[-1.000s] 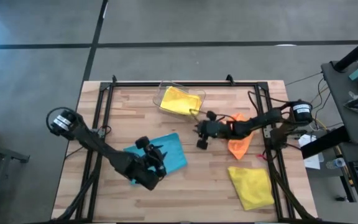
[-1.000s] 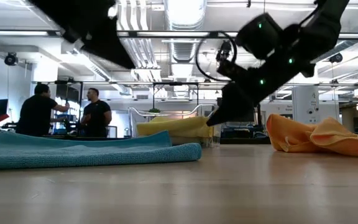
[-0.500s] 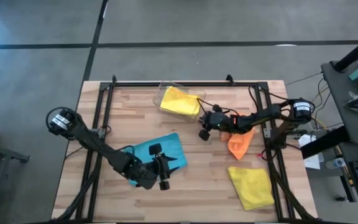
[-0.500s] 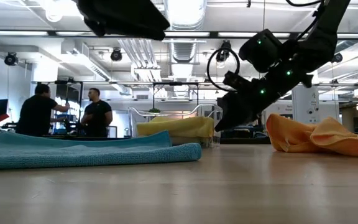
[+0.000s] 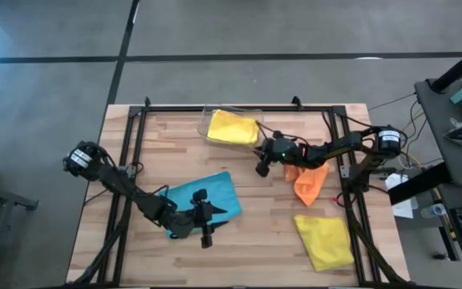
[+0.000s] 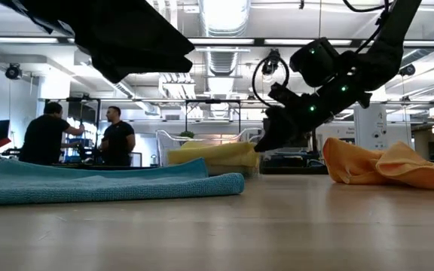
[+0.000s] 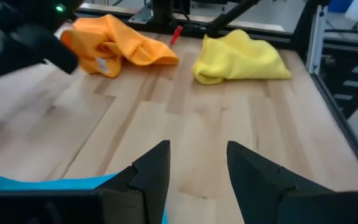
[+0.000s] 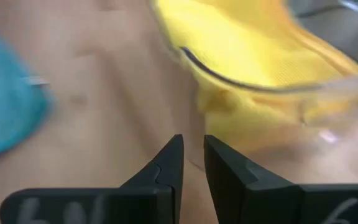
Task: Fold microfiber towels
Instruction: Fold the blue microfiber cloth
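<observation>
The left gripper (image 5: 204,227) hangs over the near edge of the soft light blue microfiber towel (image 5: 207,198), which lies flat on the wooden slatted table (image 5: 255,241), left of centre. Its two dark fingers (image 7: 151,171) stand apart with bare wood showing between them and nothing held.

The right gripper (image 5: 261,164) is at the far middle of the table, just beside the clear plastic bin (image 5: 208,122) that holds a folded yellow microfiber towel (image 5: 233,128). Its fingers (image 8: 169,163) are drawn almost together, a thin gap left between them, empty, and pointed toward the yellow cloth at the bin's rim.

A crumpled orange microfiber towel (image 5: 310,183) lies right of centre, under the right arm, and a second yellow microfiber towel (image 5: 326,239) rests at the near right corner. No pale green cloth shows.

The step in hand looks like straightening the bin with the yellow towel in it. To do it well, the right fingers should probably move the bin gently, so that the cloth stays folded inside. The bin looks light and may slide or tip if the fingers catch its rim.

Two people (image 6: 74,135) stand in the room beyond the table.
</observation>
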`<state>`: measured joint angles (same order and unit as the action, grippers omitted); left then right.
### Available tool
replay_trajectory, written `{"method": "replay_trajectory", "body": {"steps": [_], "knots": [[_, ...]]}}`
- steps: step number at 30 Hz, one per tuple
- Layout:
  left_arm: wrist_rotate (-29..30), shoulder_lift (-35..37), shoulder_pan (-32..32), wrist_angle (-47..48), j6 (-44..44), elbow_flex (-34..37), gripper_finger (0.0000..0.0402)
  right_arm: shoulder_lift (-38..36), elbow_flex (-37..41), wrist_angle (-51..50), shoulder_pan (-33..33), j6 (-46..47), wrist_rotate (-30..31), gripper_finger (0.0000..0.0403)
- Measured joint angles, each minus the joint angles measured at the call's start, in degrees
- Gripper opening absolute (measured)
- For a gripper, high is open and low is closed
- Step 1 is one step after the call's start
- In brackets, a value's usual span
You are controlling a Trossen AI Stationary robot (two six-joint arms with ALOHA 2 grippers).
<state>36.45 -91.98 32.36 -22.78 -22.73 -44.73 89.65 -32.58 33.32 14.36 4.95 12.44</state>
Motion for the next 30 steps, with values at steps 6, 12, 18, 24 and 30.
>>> {"method": "replay_trajectory", "body": {"steps": [6, 12, 18, 24, 30], "knots": [[-0.4, 0.0, 0.0, -0.2, -0.9, 0.1, 0.0144, 0.0, 0.2, -0.3, 1.9, 0.5, 5.2, 0.0058], [-0.4, -0.1, 0.1, -0.2, -1.0, 0.1, 0.0144, 0.0, 0.2, -0.3, 2.1, 0.6, 5.2, 0.0059], [-0.3, -0.5, -0.2, -0.5, -3.9, 0.1, 0.0144, -1.0, 0.2, -3.0, 2.0, 2.0, 1.6, 0.0059], [0.1, -2.1, -0.9, -0.3, -4.0, 0.1, 0.0144, -3.5, 0.2, -6.1, -0.2, 2.7, -0.5, 0.0059], [0.1, -4.0, -1.6, -0.9, -4.0, -0.2, 0.0144, -5.8, 0.2, -5.5, -4.5, 0.0, -0.7, 0.0059]]}}
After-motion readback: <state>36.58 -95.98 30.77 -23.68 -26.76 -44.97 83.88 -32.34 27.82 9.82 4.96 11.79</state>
